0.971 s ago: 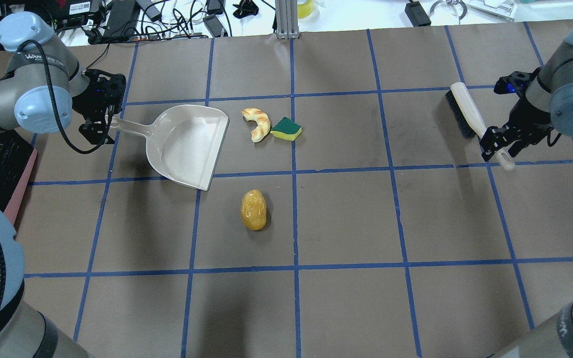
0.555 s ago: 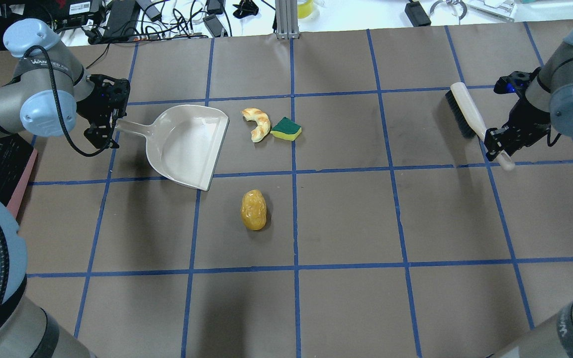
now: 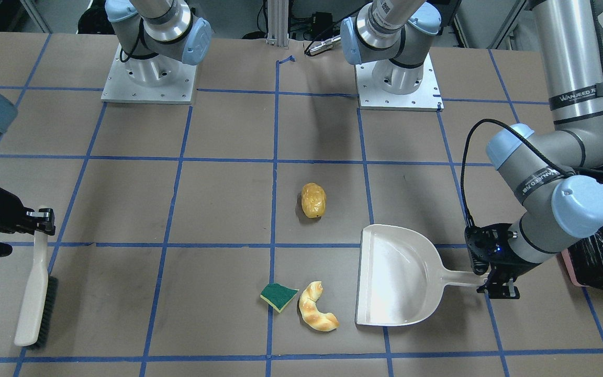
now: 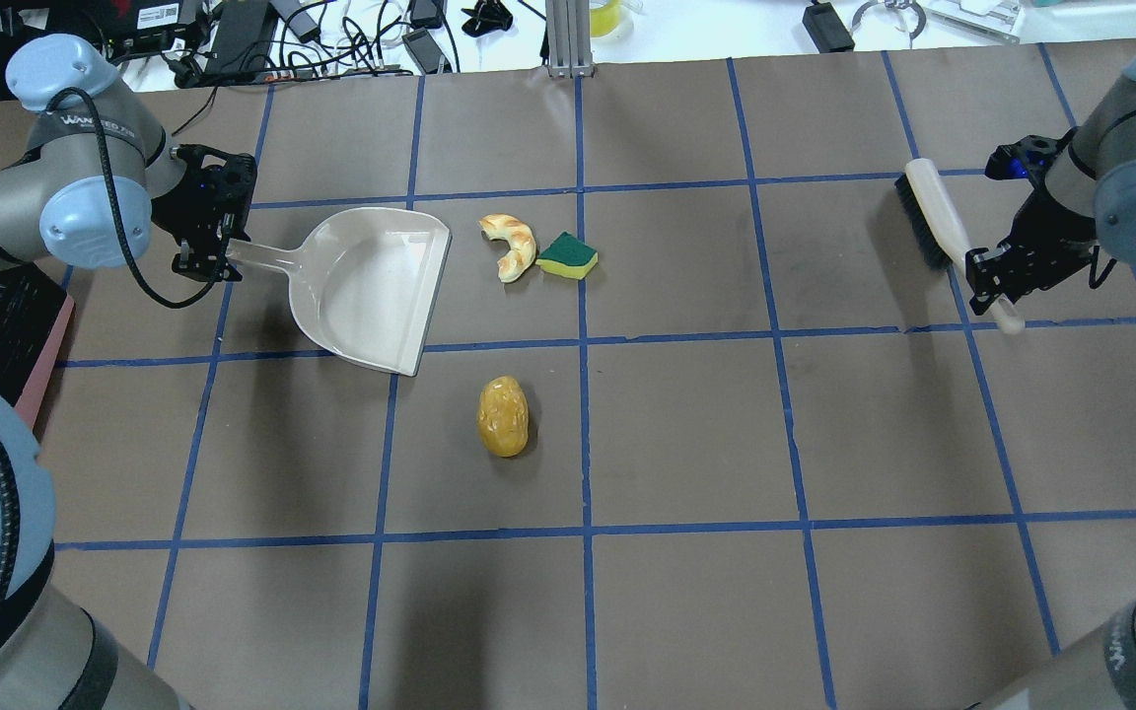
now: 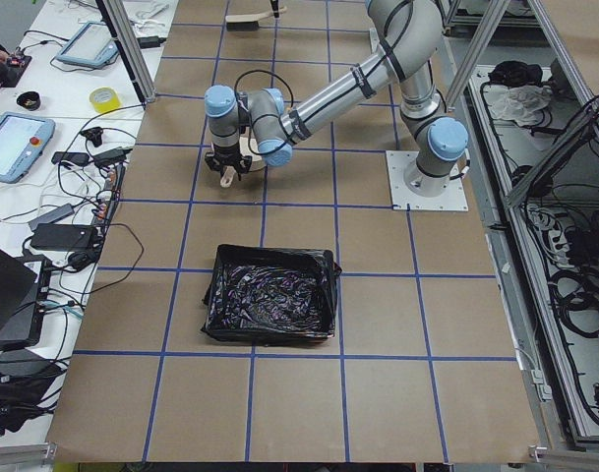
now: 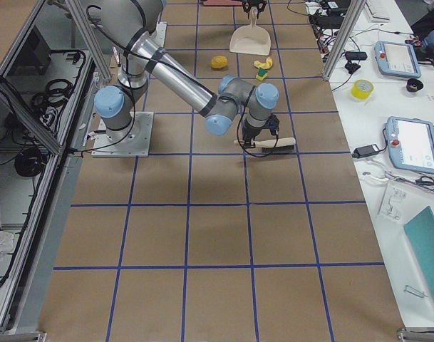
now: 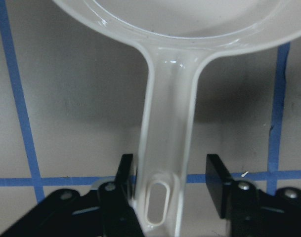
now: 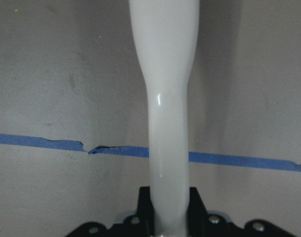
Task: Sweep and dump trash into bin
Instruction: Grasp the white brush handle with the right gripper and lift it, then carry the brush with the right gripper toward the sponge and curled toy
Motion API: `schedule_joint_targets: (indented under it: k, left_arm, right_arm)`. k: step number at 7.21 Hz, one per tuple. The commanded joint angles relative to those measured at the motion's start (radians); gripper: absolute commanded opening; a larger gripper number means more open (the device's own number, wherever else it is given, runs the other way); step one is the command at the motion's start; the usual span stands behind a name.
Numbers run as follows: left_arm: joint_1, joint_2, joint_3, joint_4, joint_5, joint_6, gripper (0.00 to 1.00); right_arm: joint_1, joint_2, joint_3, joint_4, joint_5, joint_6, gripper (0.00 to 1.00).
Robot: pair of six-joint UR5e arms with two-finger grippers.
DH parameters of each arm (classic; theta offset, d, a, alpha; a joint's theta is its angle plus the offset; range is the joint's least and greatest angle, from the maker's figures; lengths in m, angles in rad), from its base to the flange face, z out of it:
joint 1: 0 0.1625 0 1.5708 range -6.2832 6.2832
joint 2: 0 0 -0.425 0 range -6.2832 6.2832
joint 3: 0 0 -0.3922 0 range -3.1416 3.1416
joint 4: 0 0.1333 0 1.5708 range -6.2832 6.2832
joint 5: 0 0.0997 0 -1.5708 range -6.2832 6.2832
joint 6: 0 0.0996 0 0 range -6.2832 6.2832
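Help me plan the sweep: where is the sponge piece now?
In the overhead view the sponge piece lies just right of the croissant, across a blue tape line, the dustpan further left.

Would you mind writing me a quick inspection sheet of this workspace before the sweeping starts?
Surface: brown table gridded with blue tape, flat.
Job's things: potato-like lump alone; croissant beside sponge piece, just off the mouth of the dustpan, which holds nothing; black-lined bin on the robot's left.
Clutter: nothing seen.
Grippers: left gripper straddles the dustpan handle, one finger touching, a gap at the other; right gripper shut on the brush handle.
Cables: black cable loops along the left arm; adapters and leads on the far bench.
Surroundings: tablets and a yellow tape roll on that bench.
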Motion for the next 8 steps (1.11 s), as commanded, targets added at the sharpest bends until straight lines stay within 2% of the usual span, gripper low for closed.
schedule_joint_targets:
  k: [1,2,3,7,8]
  left_arm:
    - [0.0,0.001,-0.003,0.0,0.005,0.001,0.22]
    - [0.0,0.007,-0.001,-0.001,0.007,0.003,0.09]
    - [0.0,0.01,0.0,-0.001,0.01,0.003,0.02]
    - [0.0,0.012,-0.001,-0.009,0.011,0.006,0.0]
    - [0.0,0.01,-0.001,-0.011,0.011,0.006,0.0]
  right_arm:
    - [0.091,-0.016,-0.023,0.01,0.018,0.161,0.0]
    - [0.179,-0.014,-0.042,0.011,0.02,0.27,0.0]
    - [0.262,-0.013,-0.059,0.037,0.021,0.414,0.0]
    - [0.537,-0.013,-0.063,0.103,0.136,0.838,0.0]
    - [0.585,-0.013,-0.058,0.099,0.176,0.848,0.0]
